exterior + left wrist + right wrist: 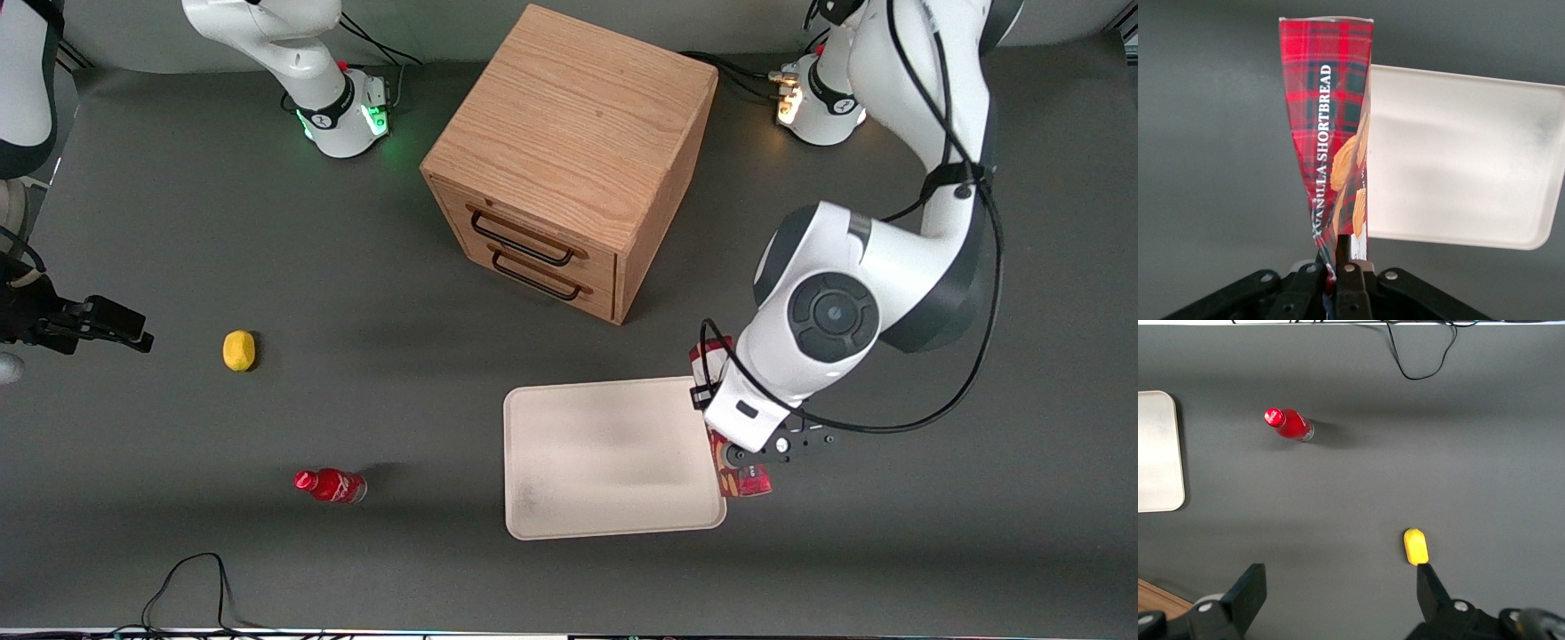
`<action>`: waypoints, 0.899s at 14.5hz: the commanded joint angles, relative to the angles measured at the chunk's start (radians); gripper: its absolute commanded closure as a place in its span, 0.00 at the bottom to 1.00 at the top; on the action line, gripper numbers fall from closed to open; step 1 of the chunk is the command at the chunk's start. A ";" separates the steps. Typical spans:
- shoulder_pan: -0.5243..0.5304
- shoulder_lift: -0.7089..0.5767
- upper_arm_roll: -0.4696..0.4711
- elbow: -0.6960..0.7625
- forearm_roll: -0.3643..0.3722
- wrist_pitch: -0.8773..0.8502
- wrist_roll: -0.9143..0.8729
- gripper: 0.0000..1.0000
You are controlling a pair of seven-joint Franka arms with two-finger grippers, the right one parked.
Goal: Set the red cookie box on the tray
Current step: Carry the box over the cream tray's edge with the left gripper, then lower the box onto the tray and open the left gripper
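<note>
The left gripper [1338, 263] is clamped tight around the middle of the red cookie box [1331, 127], fingers pinched in so hard the cardboard creases and twists where they bite. In the wrist view the box reaches away from the fingers, red tartan all over, with "VANILLA SHORTBREAD" in white letters running lengthwise and tan shortbread pictures beside it. From the front you barely get any of that: the left arm covers most of the box [742, 476], so only a red bit pokes out each side of the wrist, right along the edge of the tray [605, 458] on the working arm's side. It looks like it sits at or just over that rim, but it's held up in the air, not resting on anything. The wrist view shows the tray [1458, 160] as a cream-white slab with rounded corners, nothing on it, the box overlapping its edge. Biggest thing on the dark grey table [356, 267] is the oak two-drawer cabinet [569, 169] with black wire handles, farther from the front camera than the tray. Toward the parked arm's end there's a small red bottle [331, 485] lying on its side, with white script on it I can't make out, and a little yellow lemon-looking thing [238, 349]. The right wrist view catches both of those plus a corner of the tray, but no box.
</note>
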 commanded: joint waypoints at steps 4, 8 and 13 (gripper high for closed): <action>-0.004 0.007 0.002 -0.142 0.051 0.188 -0.010 1.00; -0.010 0.073 0.001 -0.143 0.101 0.205 -0.006 1.00; -0.019 0.126 0.001 -0.146 0.103 0.278 -0.008 1.00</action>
